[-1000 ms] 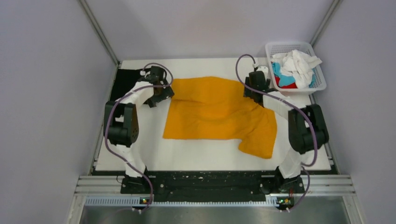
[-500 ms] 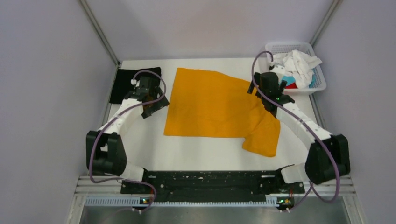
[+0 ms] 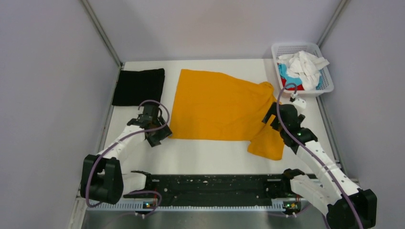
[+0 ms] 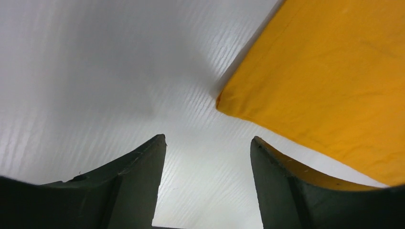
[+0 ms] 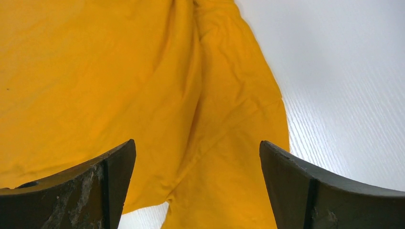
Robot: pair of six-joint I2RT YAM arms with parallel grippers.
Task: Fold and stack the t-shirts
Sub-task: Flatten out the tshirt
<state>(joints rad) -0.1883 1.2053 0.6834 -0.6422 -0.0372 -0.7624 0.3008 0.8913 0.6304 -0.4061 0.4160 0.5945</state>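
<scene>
One mustard shirt flat, one black shirt far-left, table strip nearside, left gripper open at corner, right gripper wide above sleeve.

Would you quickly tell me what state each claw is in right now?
Left claw: open, empty, beside a corner of the orange t-shirt.
Right claw: open, empty, above the orange t-shirt.
</scene>
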